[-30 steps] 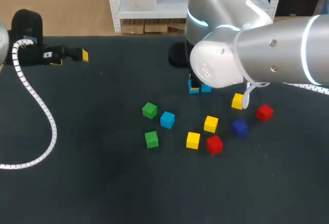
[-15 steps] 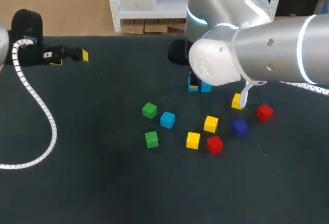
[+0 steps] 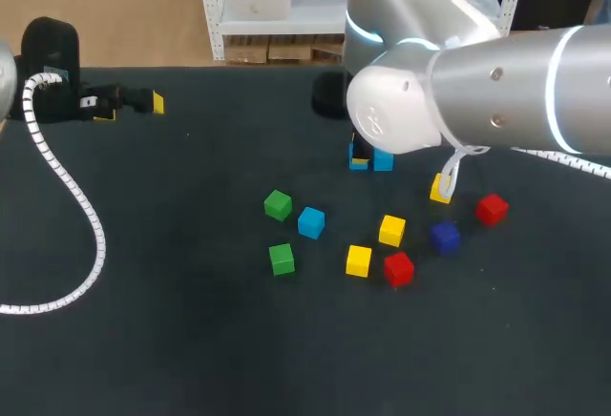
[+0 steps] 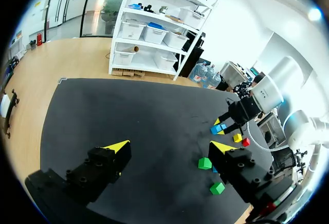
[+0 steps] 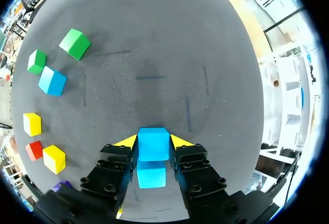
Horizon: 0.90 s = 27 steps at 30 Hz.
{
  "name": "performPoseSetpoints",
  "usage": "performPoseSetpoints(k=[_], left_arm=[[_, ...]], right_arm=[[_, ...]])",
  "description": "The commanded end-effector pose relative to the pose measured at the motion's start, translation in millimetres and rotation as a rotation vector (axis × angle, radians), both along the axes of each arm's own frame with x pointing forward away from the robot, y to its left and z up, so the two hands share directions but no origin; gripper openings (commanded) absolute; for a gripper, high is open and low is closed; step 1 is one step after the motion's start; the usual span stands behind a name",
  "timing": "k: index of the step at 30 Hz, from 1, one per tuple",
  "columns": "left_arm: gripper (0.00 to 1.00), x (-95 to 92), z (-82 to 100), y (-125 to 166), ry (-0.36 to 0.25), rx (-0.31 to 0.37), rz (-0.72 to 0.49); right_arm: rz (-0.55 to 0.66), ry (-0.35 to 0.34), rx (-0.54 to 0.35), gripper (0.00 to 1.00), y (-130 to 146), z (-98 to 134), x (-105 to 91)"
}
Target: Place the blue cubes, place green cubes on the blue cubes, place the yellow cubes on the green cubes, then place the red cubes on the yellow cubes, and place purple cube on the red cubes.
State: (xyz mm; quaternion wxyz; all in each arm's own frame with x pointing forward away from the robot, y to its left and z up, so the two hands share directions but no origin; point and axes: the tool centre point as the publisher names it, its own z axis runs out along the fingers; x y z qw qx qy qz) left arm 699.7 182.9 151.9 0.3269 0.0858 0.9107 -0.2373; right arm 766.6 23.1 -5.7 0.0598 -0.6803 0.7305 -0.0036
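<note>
The right gripper [image 5: 153,142] is clamped on a blue cube [image 5: 153,146], its yellow tips pressing it from both sides above the table [image 5: 169,54]. Most of the other cubes lie off to one side of this gripper: a green cube [image 5: 75,43] farthest ahead, a second green cube [image 5: 36,61] and a loose blue cube [image 5: 52,80] just beside each other nearer in, then a yellow cube [image 5: 32,124], a red cube [image 5: 35,150] and another yellow cube [image 5: 54,159], with the purple cube [image 3: 444,237] closest to the gripper's body. The left gripper [image 4: 169,147] sits well apart from them all, fingers spread wide.
</note>
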Motion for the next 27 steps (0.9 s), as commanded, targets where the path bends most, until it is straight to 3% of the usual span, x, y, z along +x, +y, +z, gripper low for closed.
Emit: performPoseSetpoints(k=[1,3,4,5,6,16,23,27], left_arm=[[1.0,-0.5,-1.4,2,-0.006,-0.009,-0.006],[1.0,-0.5,-1.4,2,-0.006,-0.009,-0.006],[1.0,-0.5,-1.4,2,-0.006,-0.009,-0.006],[1.0,-0.5,-1.4,2,-0.006,-0.009,-0.006],[1.0,-0.5,-1.4,2,-0.006,-0.009,-0.006],[1.0,-0.5,-1.4,2,-0.006,-0.009,-0.006],[1.0,-0.5,-1.4,2,-0.006,-0.009,-0.006],[1.0,-0.5,-1.4,2,-0.006,-0.009,-0.006]], right_arm=[[-0.002,0.006,-0.002,0.05,0,-4,1.6],[-0.004,0.003,-0.004,0.3,0,-4,1.5],[-0.005,0.003,-0.003,0.49,0,-4,1.5],[-0.007,0.002,-0.002,0.93,1,-4,1.4],[-0.01,0.003,-0.001,1.0,1,-3,1.7],[-0.015,-0.004,0.007,1.0,0,1,3.2],[-0.016,-0.039,0.037,1.0,-5,19,7.6],[-0.045,-0.048,0.097,1.0,-14,42,20.3]])
